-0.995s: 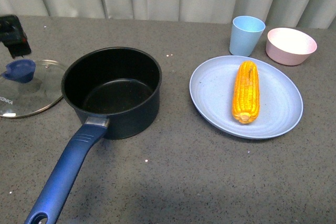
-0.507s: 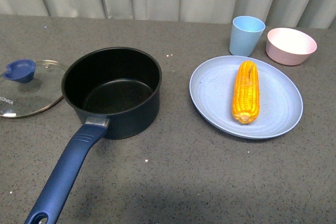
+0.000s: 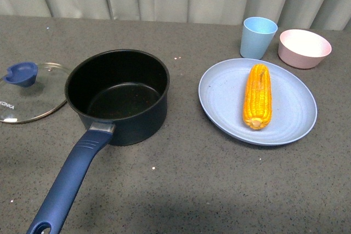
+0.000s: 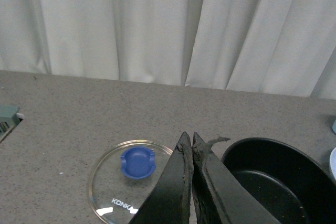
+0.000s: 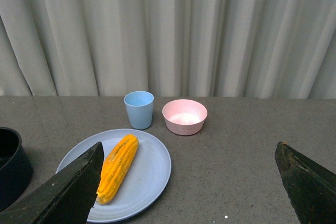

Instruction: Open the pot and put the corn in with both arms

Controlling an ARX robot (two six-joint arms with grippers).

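1. The pot (image 3: 118, 94) stands open on the counter (image 3: 192, 190), with its lid (image 3: 33, 100) lying flat just beside it on the left. The opening looks done, so moving the corn is the step in hand.
2. The plate (image 3: 219, 91), right of the pot, carries the corn (image 3: 257, 96). It is best gripped across its middle, lifted level and lowered clear of the rim.
3. The right gripper (image 5: 189, 148) is spread wide and empty, facing the plate.
4. The left gripper (image 4: 189, 136) has its jaws pressed together — holding nothing.
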